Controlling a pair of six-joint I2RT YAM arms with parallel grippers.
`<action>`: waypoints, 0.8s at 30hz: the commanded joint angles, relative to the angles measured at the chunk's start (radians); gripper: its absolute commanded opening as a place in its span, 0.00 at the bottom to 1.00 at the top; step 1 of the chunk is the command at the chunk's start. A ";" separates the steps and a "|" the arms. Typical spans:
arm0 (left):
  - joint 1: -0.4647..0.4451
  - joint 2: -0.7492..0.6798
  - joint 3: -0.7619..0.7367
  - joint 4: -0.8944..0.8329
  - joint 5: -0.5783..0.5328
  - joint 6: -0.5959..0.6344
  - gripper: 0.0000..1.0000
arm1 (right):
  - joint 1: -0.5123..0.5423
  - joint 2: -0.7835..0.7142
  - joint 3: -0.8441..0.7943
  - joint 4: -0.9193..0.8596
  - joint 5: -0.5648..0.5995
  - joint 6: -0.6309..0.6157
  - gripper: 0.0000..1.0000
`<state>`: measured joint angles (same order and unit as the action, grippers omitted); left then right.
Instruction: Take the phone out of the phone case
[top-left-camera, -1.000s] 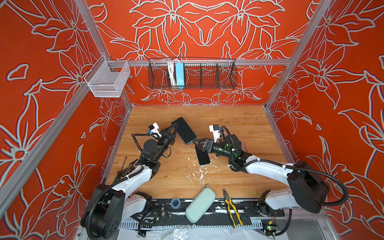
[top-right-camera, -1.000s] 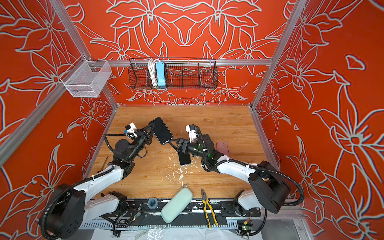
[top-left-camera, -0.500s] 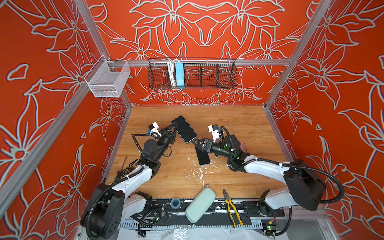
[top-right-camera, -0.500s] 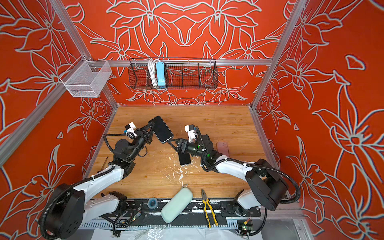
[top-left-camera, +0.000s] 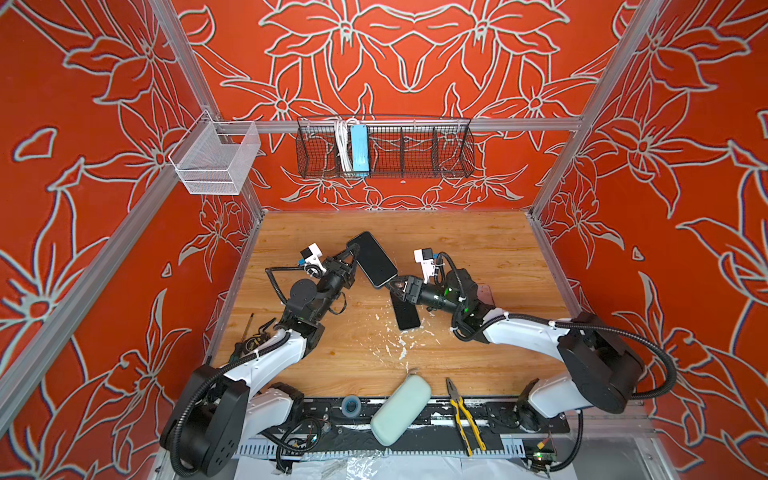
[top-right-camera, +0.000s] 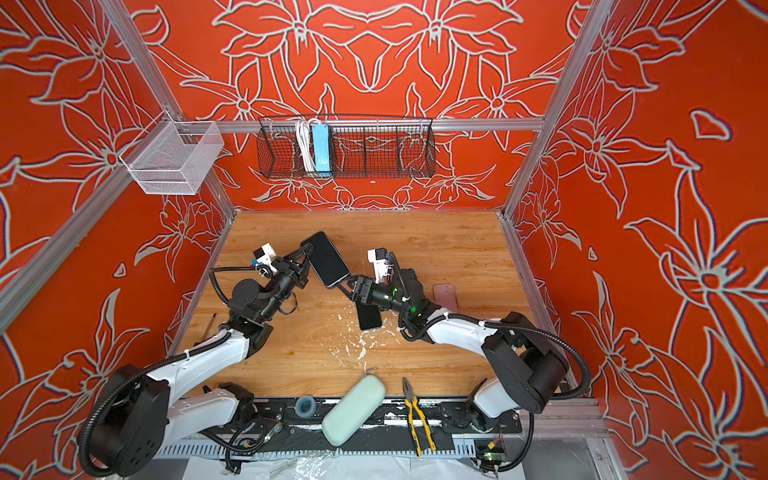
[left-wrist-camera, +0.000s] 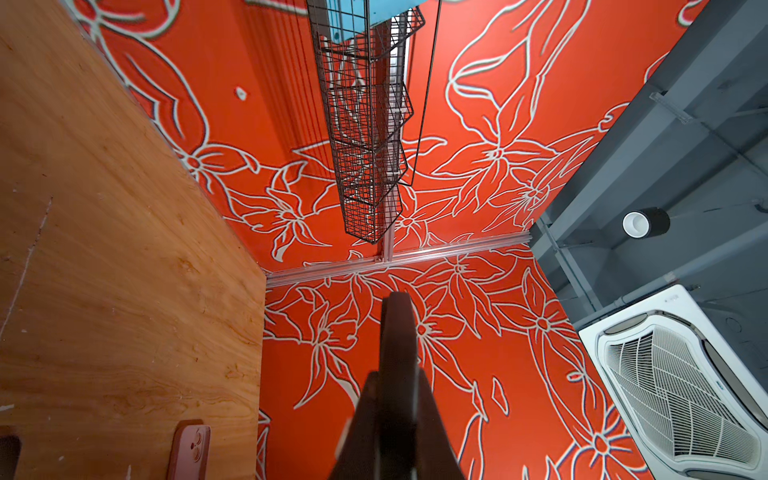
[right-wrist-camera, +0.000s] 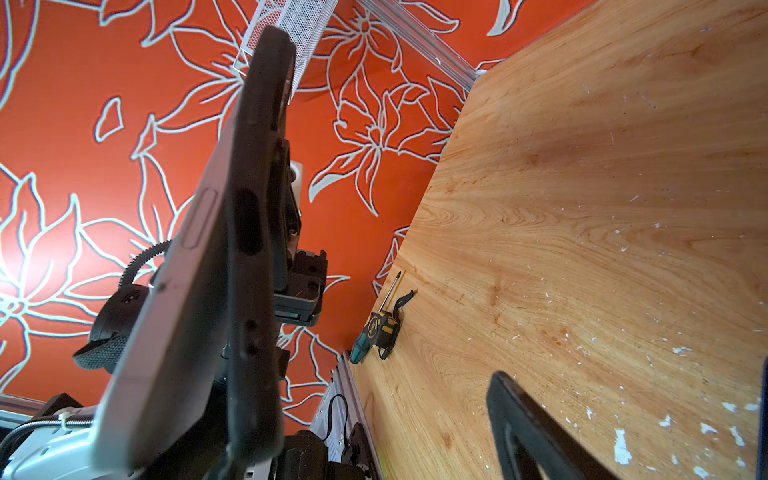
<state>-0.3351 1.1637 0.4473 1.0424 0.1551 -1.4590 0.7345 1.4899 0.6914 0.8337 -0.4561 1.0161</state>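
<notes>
Above the wooden table (top-left-camera: 457, 245), the left gripper (top-left-camera: 352, 251) is clamped on one long edge of the slim dark rectangular phone (top-left-camera: 372, 259), which sits in its black rubbery phone case (right-wrist-camera: 251, 299) and is held raised and tilted. The right gripper (top-left-camera: 394, 286) sits at the phone's lower corner with its jaws apart. In the right wrist view one finger (right-wrist-camera: 523, 419) stands clear of the case. A second black phone (top-left-camera: 406, 316) lies flat on the table beneath the right gripper.

Twin white-and-black robot arms (top-left-camera: 523, 336) on show.
Glossy white link shells (top-left-camera: 270, 357), round black joint housings (top-left-camera: 598, 365), ribbed black cable conduits (top-left-camera: 532, 320), small white wrist cameras (top-left-camera: 424, 255).
</notes>
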 joint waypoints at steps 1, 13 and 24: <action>-0.019 0.006 0.043 0.130 0.043 -0.017 0.00 | -0.008 0.010 0.033 0.051 0.003 0.028 0.82; -0.019 0.114 0.047 0.272 0.043 -0.046 0.00 | -0.018 0.023 0.023 0.206 -0.045 0.087 0.65; -0.023 0.165 0.053 0.323 0.052 -0.046 0.00 | -0.059 -0.020 0.004 0.209 -0.059 0.102 0.59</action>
<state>-0.3431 1.3403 0.4740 1.2892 0.1650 -1.5135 0.6914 1.5017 0.6926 0.9749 -0.5133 1.0901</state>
